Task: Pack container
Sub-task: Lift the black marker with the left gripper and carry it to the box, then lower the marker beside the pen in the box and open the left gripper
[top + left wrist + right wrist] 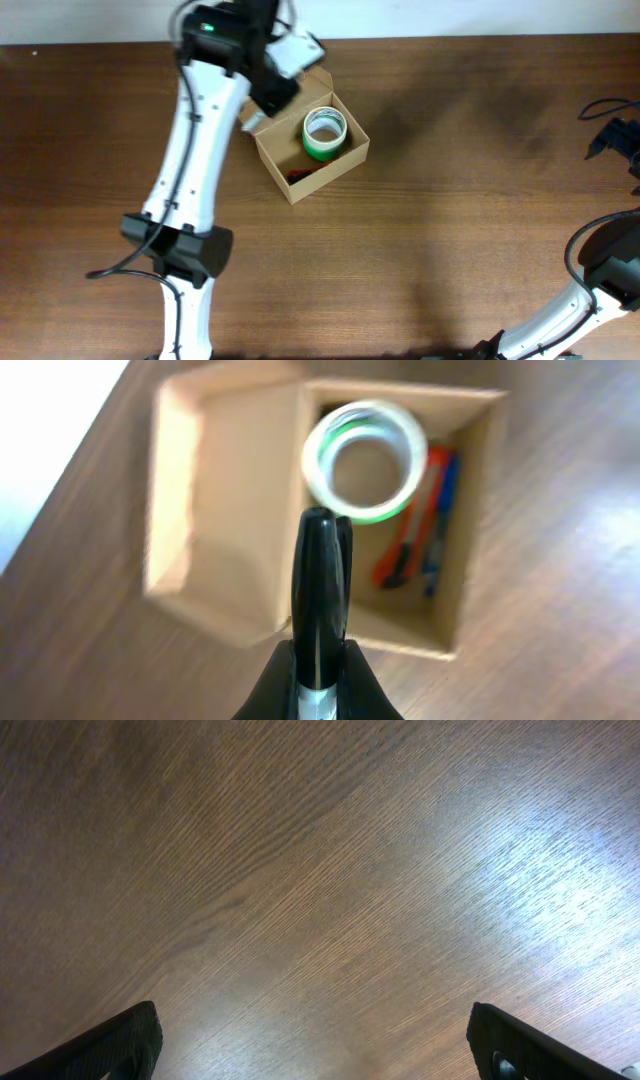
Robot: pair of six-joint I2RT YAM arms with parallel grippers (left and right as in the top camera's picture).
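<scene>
Cardboard box, near the middle of the tabletop, flap open, probably light and crushable, best gripped by its flap edge; left pincer above closed on a pen, right pincer spread.

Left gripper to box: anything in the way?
Nothing visible. The left gripper, shut on a pen, hangs right over the open box, by the edge where its flap folds out. Only a tape roll and what look like cutters lie inside.
</scene>
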